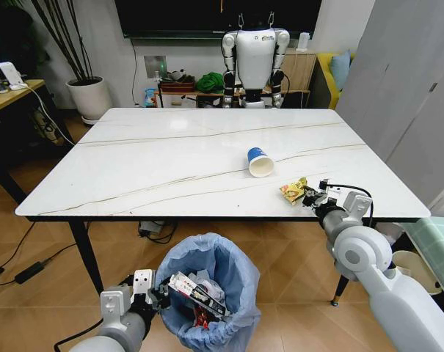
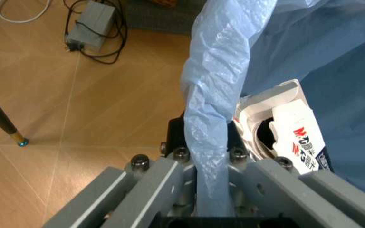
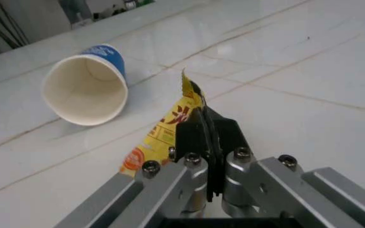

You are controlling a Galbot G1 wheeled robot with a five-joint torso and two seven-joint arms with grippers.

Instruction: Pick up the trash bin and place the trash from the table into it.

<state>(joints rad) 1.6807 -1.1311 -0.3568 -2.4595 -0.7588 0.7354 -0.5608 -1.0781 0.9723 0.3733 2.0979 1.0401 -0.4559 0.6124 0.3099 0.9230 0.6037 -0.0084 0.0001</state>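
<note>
Trash bin's [image 1: 210, 293] crinkled blue liner in left pincer [image 2: 211, 156]; right pincer [image 3: 206, 137] clamping glossy yellow wrapper [image 3: 163, 137].

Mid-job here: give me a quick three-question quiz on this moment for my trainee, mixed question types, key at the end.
1. True or false: the blue paper cup stands upright on the table.
2. Multiple choice: the right gripper is shut on A) the cup, B) the yellow snack wrapper, C) nothing.
3. Fill in: the left gripper is clamped on the rim of the ____.

Key
1. False: it lies on its side, mouth toward the robot.
2. B.
3. trash bin, by its light-blue bag, held below the table's near edge.
</note>
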